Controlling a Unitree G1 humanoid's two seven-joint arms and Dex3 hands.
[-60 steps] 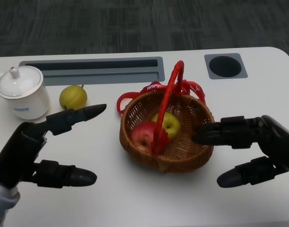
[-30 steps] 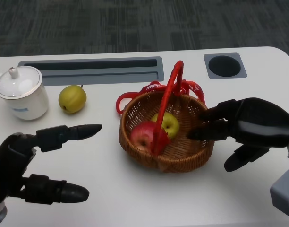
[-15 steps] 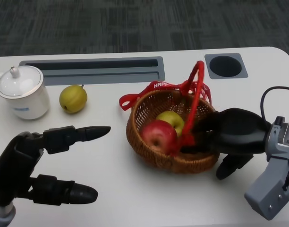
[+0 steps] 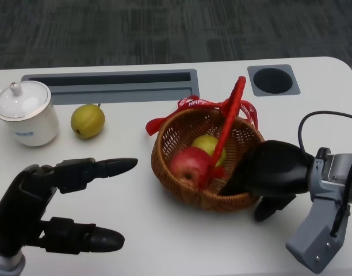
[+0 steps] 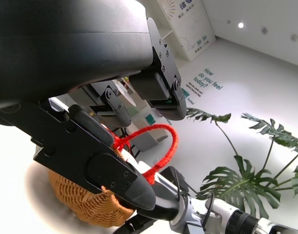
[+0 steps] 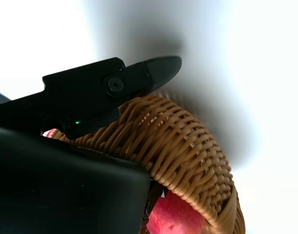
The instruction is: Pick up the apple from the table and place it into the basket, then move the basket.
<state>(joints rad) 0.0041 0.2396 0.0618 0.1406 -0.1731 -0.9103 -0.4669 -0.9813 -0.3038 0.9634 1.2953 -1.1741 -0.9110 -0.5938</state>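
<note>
Gripping the basket (image 4: 187, 190) rim on its near-right side, the right hand (image 4: 272, 171) is doing the second half of the job, since the red apple (image 4: 191, 164) is already sitting inside next to a green one (image 4: 207, 144). Fingers are reaching over the wicker edge, so it looks like a proper hold on the wall, and the basket is tipping a bit, handle (image 4: 229, 123) leaning right. Next move probably calls for sliding or lifting it gently so the fruit isn't rolling out.

The left hand (image 4: 44, 210) is hovering nearest the camera, fingers spread wide, holding nothing.

Counting up: one basket, two apples in it, and farther back one yellow-green pear (image 4: 88, 120) and one lidded white cup (image 4: 25, 112) are sitting on the table (image 4: 136, 241), well apart from the action.
</note>
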